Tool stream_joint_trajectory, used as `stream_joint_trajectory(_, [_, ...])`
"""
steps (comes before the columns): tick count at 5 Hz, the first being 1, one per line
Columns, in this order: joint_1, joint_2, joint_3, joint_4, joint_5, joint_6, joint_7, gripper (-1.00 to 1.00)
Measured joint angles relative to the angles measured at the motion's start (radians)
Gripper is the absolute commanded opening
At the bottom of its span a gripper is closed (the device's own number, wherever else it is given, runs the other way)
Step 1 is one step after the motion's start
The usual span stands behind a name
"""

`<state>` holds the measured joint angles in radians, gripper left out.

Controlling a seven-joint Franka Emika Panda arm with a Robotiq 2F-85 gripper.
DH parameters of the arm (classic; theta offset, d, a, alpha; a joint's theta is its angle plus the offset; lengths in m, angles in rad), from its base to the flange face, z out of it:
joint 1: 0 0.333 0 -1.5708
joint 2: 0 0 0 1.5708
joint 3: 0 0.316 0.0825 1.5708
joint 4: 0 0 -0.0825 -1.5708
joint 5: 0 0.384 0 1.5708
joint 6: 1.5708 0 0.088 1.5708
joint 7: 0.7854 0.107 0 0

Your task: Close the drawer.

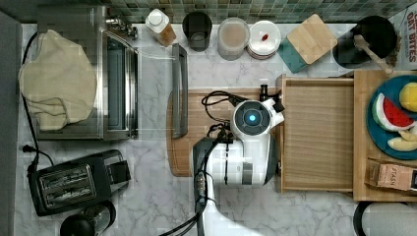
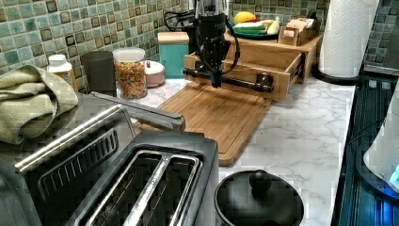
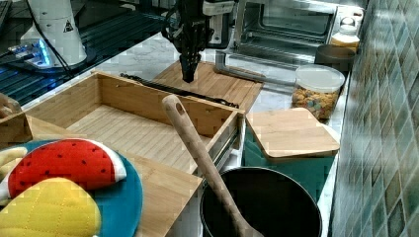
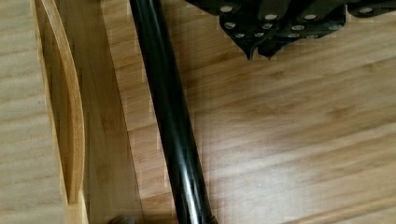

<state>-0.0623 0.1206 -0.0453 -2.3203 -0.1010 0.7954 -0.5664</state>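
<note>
Left view: drawer (image 2: 254, 61), pulled well out of its wooden cabinet (image 2: 308, 47); black bar handle (image 2: 230, 81) runs lengthwise across its front. Gripper (image 2: 216, 80), pointing down with fingers pressed together, sits just at the handle's outer side, over the bamboo cutting board (image 2: 211, 115). Surface: bamboo cutting board; judged free run toward the cabinet.

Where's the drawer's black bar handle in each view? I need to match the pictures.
Top view: black bar handle mostly hidden beneath the arm, at the drawer's left edge.
Left view: centre, across the drawer front, behind the claw.
Right view: along the drawer's far wall.
Wrist view: long diagonal bar.
Shared landmark: bamboo cutting board.
</note>
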Motion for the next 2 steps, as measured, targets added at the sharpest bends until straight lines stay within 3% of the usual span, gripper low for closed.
stream_joint_trajectory(2, [-0.021,0.031,0.003,-0.004,-0.001,0.152,-0.127,-1.0])
